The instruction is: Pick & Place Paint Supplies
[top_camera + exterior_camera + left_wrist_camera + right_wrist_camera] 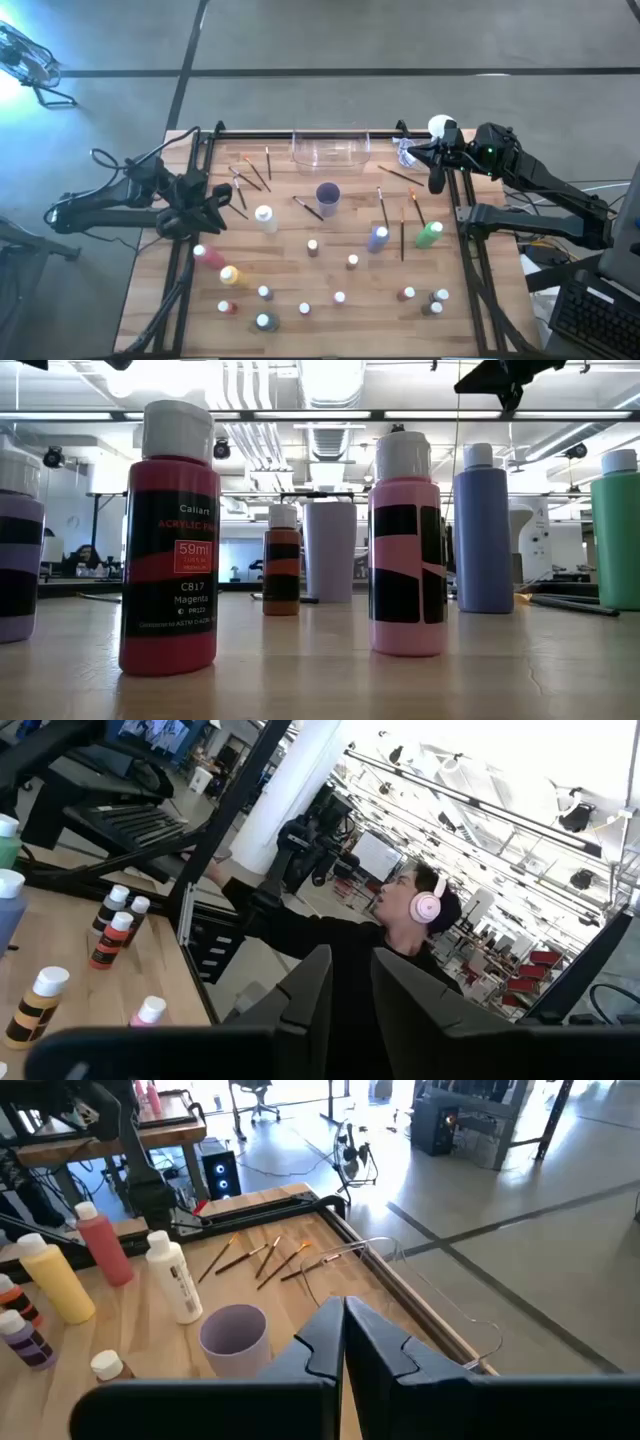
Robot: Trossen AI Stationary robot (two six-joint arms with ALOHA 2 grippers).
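Paint bottles stand scattered over the wooden table [330, 275]: a tall white one [265, 217], a blue-purple one [378, 238], a green one [430, 234], a yellow one [230, 274], and several small ones near the front. The low view shows a magenta bottle [170, 540] and a pink one [405, 550] up close. Thin paintbrushes [250, 175] lie toward the far side. My left gripper [212, 200] hovers at the table's left edge, tipped upward, its fingers [310, 990] a little apart with nothing between them. My right gripper [437, 180] hangs shut and empty over the far right side.
A clear plastic container [327, 150] sits at the far edge, in the middle. A lilac cup [327, 197] stands in front of it. More brushes [402, 225] lie right of centre. Black rails [190, 180] frame the table. A person with pink headphones [425, 910] sits beyond the table.
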